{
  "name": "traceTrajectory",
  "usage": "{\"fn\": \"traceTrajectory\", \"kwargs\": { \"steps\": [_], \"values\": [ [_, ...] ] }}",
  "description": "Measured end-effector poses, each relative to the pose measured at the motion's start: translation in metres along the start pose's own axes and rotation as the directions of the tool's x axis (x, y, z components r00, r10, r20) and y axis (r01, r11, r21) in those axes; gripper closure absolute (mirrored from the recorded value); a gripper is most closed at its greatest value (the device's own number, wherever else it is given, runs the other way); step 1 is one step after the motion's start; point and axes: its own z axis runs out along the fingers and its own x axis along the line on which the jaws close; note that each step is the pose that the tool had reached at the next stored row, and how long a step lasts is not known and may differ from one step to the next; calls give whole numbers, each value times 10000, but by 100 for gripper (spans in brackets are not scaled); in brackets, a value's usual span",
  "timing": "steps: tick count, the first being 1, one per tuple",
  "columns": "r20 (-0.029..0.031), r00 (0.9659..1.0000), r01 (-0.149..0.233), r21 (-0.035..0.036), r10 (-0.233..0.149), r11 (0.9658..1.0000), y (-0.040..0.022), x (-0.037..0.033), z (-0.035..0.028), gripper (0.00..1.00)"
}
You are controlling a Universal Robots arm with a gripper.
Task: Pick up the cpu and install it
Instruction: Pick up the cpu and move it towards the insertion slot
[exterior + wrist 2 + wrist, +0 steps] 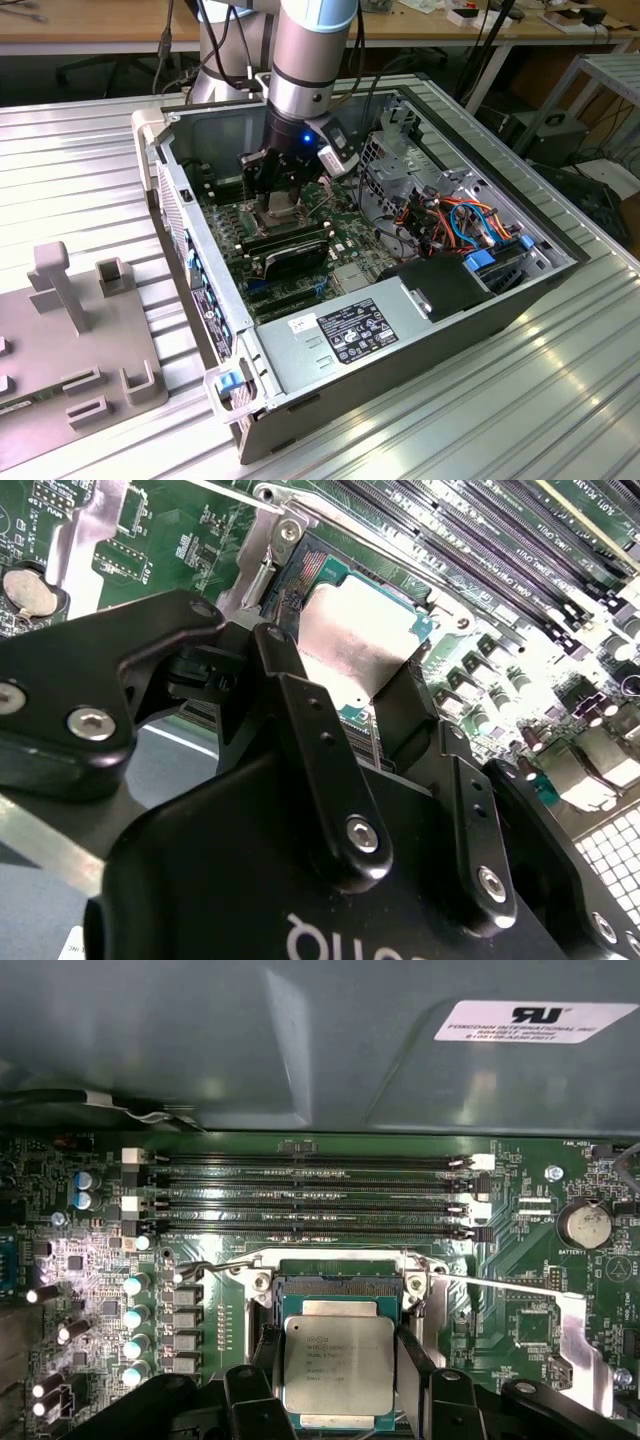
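Looking at the cpu [338, 1370] pinched by two opposite edges between the fingers [300, 710] of the hand [280, 200], closed down to just the chip's width and gripping nothing else. Sits flat, metal face up, right over the socket [345, 1287], leaving a strip of socket showing on the memory slots [310, 1195] side, so can't tell whether fully seated or hovering just above. Also spotting the socket's metal frame [580, 1340] swung open just beside it, clear of the chip. Tucked down inside the open case [200, 270], toward its far corner at the exterior view's left, on the ribbed metal tabletop [90, 150]. Handling-wise, reckon on light and totally stiff, thin as a tile, smooth metal lid, probably slippery if grabbed by the face. Edge grip like this seems the only sane hold: keeps clear of the underside contacts and the socket pins, both presumably fragile as anything. Wants holding dead level, gentle squeeze only, no dragging sideways across the socket
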Motion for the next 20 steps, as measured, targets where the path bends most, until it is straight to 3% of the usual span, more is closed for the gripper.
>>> {"fn": "traceTrajectory", "kwargs": {
  "steps": [16,20],
  "values": [
    [0,10000,0,1,0,10000,3,0,40,45],
    [0,10000,0,0,0,10000,4,0,-21,45]
  ]
}}
